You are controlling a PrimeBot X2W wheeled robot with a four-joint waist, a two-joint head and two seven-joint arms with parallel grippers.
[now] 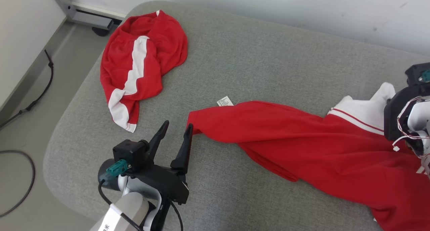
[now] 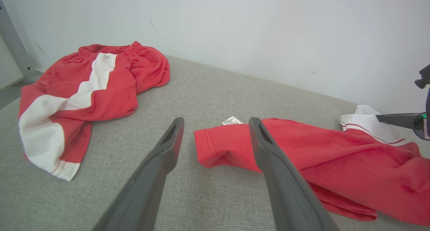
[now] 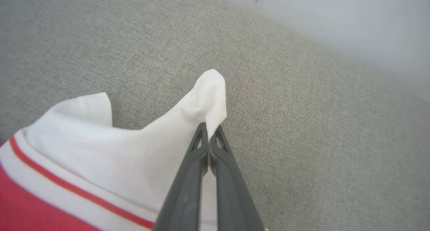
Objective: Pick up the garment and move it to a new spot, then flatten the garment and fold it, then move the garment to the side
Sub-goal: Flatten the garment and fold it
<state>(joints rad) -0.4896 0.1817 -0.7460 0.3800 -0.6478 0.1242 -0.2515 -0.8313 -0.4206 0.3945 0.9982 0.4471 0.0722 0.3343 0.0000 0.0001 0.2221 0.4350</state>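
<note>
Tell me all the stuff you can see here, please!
shirt: one, red, stretched across the right side of the cushion
collar: one, white with a thin red line, at the shirt's right end
label: one, white, at the shirt's far edge
shorts: one pair, red with a white stripe, crumpled at the cushion's far left
cushion: one, grey, under both garments
cables: two stretches, black, on the floor to the left
left claw: one, dark, open, by the shirt's sleeve end
right claw: one, dark, shut on the collar
</note>
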